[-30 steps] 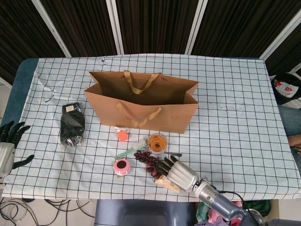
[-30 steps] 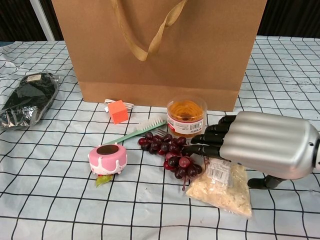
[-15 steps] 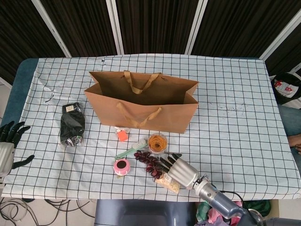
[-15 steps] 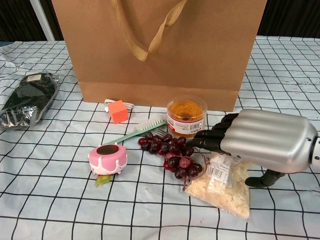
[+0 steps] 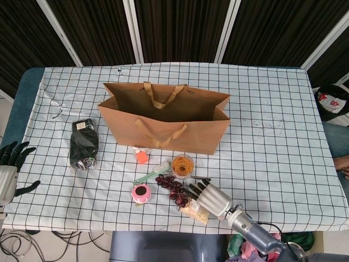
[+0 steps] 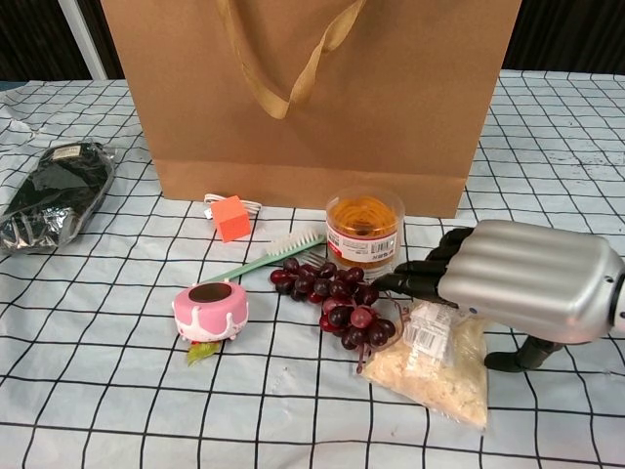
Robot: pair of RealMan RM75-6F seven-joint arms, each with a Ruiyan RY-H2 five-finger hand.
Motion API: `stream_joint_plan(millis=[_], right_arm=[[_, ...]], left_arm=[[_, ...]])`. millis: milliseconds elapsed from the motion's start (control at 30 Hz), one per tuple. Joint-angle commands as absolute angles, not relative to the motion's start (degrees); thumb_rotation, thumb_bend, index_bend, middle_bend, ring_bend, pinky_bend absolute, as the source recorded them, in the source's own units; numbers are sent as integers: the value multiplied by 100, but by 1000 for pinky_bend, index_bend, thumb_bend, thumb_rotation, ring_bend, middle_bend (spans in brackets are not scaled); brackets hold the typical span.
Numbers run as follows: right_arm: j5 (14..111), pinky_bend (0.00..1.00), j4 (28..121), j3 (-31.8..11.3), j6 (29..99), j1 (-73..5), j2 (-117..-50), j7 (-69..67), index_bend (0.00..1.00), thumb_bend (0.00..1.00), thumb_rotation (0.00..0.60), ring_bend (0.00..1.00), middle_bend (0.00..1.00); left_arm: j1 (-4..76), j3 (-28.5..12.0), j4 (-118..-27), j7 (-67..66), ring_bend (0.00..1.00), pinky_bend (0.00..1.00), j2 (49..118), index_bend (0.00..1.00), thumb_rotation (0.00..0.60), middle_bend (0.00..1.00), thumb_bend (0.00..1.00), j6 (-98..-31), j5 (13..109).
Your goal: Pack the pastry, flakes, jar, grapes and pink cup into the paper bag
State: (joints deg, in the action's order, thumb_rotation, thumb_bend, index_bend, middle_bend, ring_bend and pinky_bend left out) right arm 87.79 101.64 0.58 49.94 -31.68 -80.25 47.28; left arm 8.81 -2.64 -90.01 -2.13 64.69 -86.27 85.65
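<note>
The brown paper bag [image 5: 163,124] [image 6: 312,98] stands open at the table's middle. In front of it sit a clear jar [image 5: 182,165] [image 6: 364,231] with orange contents, dark grapes [image 5: 170,186] [image 6: 337,303], a pink cup [image 5: 141,194] [image 6: 210,311] and a clear packet of flakes [image 5: 195,212] [image 6: 435,363]. My right hand [image 5: 210,197] [image 6: 518,278] hovers over the flakes, fingers stretched toward the grapes and jar, holding nothing. Its thumb points down beside the packet. My left hand [image 5: 10,169] is open off the table's left edge.
A dark foil packet [image 5: 84,144] [image 6: 54,195] lies left of the bag. An orange cube [image 5: 142,157] [image 6: 231,217] with a white cable and a green brush [image 5: 152,172] [image 6: 264,259] lie between the bag and the pink cup.
My right hand has barely moved, its fingertips still at the grapes. The objects and my left hand have stayed put.
</note>
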Motion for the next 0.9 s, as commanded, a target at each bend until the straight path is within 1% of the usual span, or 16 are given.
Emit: stream_joint_plan(millis=[33, 100, 200, 300, 400, 533, 667, 767, 900], right_arm=[[8809, 215, 10145, 77, 5037, -3173, -8076, 4685, 0, 169, 600, 262, 192], [8827, 215, 10107, 83, 5095, -3167, -8138, 4651, 0, 170, 600, 267, 217], [8807, 216, 10072, 90, 5119, -3169, -8217, 4641, 0, 173, 600, 267, 224], [8814, 216, 10062, 116, 5141, -3176, -8316, 4653, 0, 183, 600, 268, 252], [8803, 215, 10036, 139, 5162, -3177, -8417, 4700, 12, 212, 600, 279, 314], [8716, 218, 9971, 157, 5147, -3182, -8521, 4792, 62, 301, 600, 322, 446], [8635, 223, 9955, 159, 5197, -3159, -8580, 4802, 74, 404, 600, 372, 550], [8581, 223, 9967, 153, 5251, -3134, -8591, 4716, 74, 452, 600, 399, 598], [8489, 222, 10040, 148, 5273, -3114, -8544, 4400, 67, 459, 600, 404, 605]], left_arm=[[882, -265, -9005, -214, 18, 94, 6467, 197, 600, 97, 33, -8609, 8566], [884, -261, -9009, -208, 17, 95, 6465, 197, 600, 97, 32, -8588, 8572], [895, -255, -9015, -191, 17, 97, 6454, 198, 600, 96, 33, -8539, 8572], [904, -244, -9032, -181, 18, 100, 6429, 199, 600, 95, 33, -8477, 8562], [907, -236, -9057, -165, 17, 102, 6403, 200, 600, 95, 33, -8447, 8572], [901, -240, -9071, -152, 17, 102, 6378, 200, 600, 95, 34, -8434, 8569], [899, -252, -9076, -137, 17, 103, 6366, 201, 600, 94, 33, -8422, 8552], [901, -254, -9081, -121, 18, 104, 6357, 201, 600, 94, 33, -8400, 8546], [900, -247, -9096, -92, 18, 105, 6340, 201, 600, 94, 33, -8390, 8571]])
